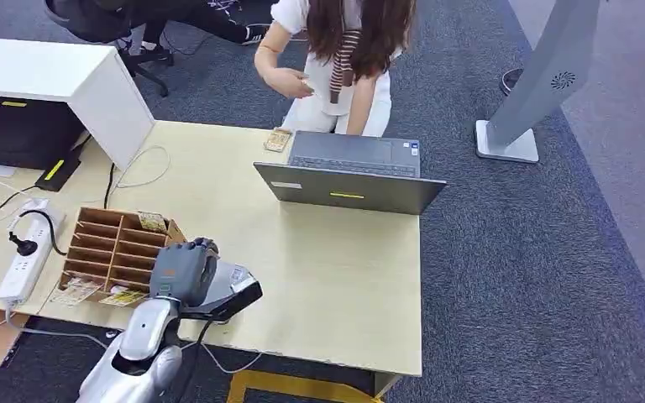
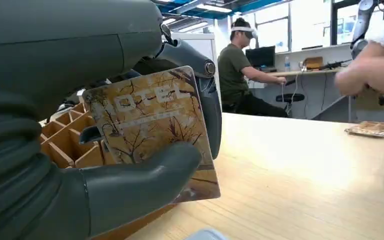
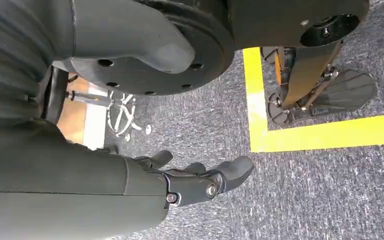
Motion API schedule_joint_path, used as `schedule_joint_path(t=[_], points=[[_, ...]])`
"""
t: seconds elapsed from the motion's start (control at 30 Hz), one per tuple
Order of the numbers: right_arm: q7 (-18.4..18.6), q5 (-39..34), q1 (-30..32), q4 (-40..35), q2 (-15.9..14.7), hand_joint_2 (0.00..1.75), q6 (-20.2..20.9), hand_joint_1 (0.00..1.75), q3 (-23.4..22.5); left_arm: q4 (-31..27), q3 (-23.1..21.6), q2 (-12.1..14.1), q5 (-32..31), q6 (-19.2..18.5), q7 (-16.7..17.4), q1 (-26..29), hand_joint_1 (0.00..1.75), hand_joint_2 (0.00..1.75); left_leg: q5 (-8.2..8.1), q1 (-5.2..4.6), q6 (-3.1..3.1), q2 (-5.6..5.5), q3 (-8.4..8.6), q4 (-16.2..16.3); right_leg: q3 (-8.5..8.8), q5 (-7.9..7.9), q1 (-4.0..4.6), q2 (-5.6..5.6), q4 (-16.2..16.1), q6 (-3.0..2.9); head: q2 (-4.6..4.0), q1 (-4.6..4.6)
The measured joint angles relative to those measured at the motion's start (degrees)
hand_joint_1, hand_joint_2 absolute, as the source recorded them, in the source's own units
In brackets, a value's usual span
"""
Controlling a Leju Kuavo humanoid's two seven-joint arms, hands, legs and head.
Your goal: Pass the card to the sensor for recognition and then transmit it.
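We saw the left robot hand (image 1: 186, 270) low on the worktop (image 1: 319, 260), at about 7 o'clock in the head view, just at 3 o'clock of the wooden compartment rack (image 1: 111, 250). Its thumb and darker fingers (image 2: 207, 112) were clamped on the card (image 2: 155, 127), a brown piece printed with bare branches and pale lettering, held upright above the worktop in the left wrist view. More cards (image 1: 153, 222) stood in the rack, and a few loose ones (image 1: 92, 294) lay at its 6 o'clock edge.

The open laptop (image 1: 353, 175) stood near the far edge, at 1 o'clock of the left robot hand, well apart from it. A small stack of cards (image 1: 277, 141) lay just at 9 o'clock of the laptop. A person (image 1: 340, 63) bent over beyond the worktop at 12 o'clock. A white power strip (image 1: 25, 252) lay at 9 o'clock of the rack.

The right robot hand (image 3: 195, 177) hung above grey carpet (image 3: 320, 200) crossed by yellow tape (image 3: 330, 132), fingers loosely apart and holding nothing.
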Motion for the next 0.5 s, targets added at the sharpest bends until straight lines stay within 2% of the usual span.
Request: schedule_joint_path(t=[0.17, 0.4, 0.5], points=[[-0.28, 0.57, 0.0, 0.0, 0.0, 1.75, 0.42, 0.0, 0.02, -0.33, 0.0, 0.18, -1.16, 4.59, -0.96, -2.18, 1.75, 1.75, 0.01, 0.0, 0.0, -0.04, -0.03, 0.0, -0.03, 0.0, 0.0, -0.03, 0.0, 0.0, 0.0, -0.02], [-0.55, 2.14, -0.05, 0.0, 0.0, 1.75, 1.16, 0.0, 0.53, -0.44, 0.5, 2.63, -4.36, 5.09, -1.73, -12.26, 1.75, 1.75, 0.15, 0.03, -0.04, -0.04, -0.02, 0.0, -0.02, 0.07, 0.02, -0.03, 0.02, 0.0, 0.0, 0.0], [-0.39, 2.78, -0.26, 0.0, 0.0, 1.75, 1.55, 0.0, 0.92, 2.47, 0.85, 4.0, -7.06, 4.59, -1.22, -18.71, 1.75, 1.75, 0.16, 0.04, -0.04, -0.04, -0.01, 0.0, -0.02, 0.1, 0.02, -0.03, 0.03, -0.02, 0.0, 0.0]])
